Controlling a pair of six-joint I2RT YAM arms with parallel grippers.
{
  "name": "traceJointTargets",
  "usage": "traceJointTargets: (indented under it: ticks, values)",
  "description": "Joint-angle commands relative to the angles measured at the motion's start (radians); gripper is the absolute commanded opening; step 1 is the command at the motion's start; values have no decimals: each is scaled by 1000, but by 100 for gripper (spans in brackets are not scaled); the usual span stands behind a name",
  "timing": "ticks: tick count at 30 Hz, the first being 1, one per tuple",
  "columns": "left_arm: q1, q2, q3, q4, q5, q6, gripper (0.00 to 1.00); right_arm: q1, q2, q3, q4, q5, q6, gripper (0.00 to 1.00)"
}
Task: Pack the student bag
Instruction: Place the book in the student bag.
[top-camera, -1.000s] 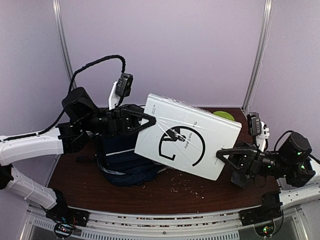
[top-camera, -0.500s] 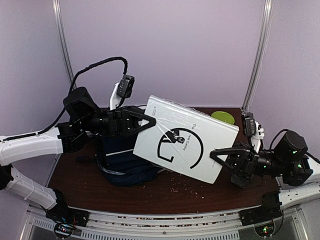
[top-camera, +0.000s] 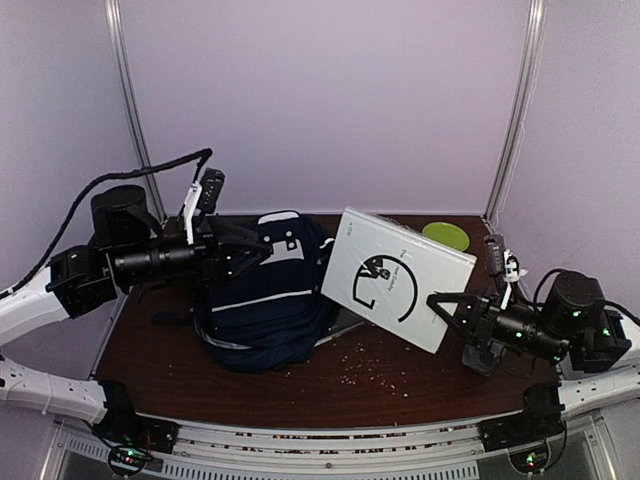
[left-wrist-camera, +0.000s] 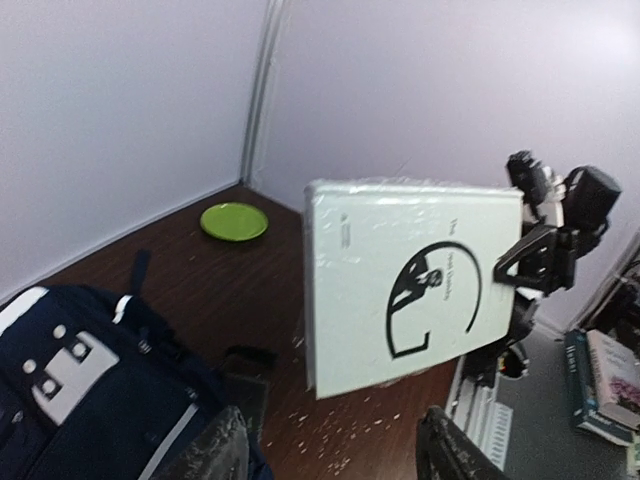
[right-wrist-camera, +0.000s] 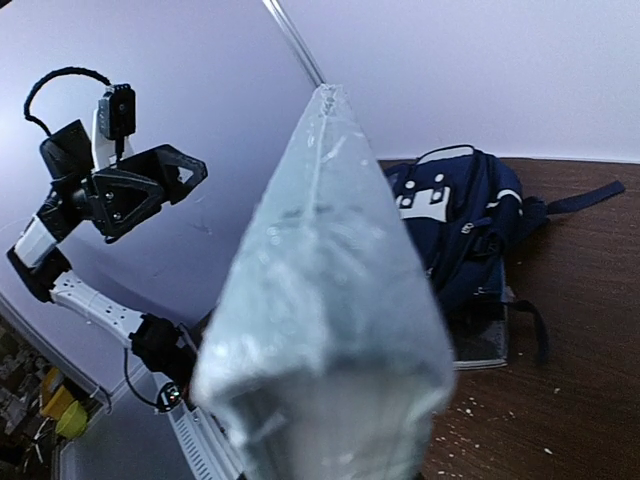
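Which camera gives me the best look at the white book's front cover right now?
Left wrist: the white book faces that camera almost flat, so the whole cover and its black circular design show. Top external shows the cover tilted and smaller, with the right end effector gripping the middle of its right edge. Right wrist sees only the blurred, plastic-wrapped edge.

Robotics lab booth: plain lilac walls (top-camera: 330, 100), metal corner posts (top-camera: 127, 110), dark wooden table (top-camera: 160, 365), mounting rail (top-camera: 330, 447) along its near edge.
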Motion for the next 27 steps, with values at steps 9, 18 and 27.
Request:
traceJointTargets:
  ticks: [9,18,27]
  values:
    - [-246,444,211,-704,-566,98,95,-7,-22,-3,-45,335,31,0]
    - [-233,602,270,-710,-596,193,89,-8,-105,-34,-91,331,50,0]
    - [-140,638,259,-667,-408,255,75,-9,-114,-46,-82,320,43,0]
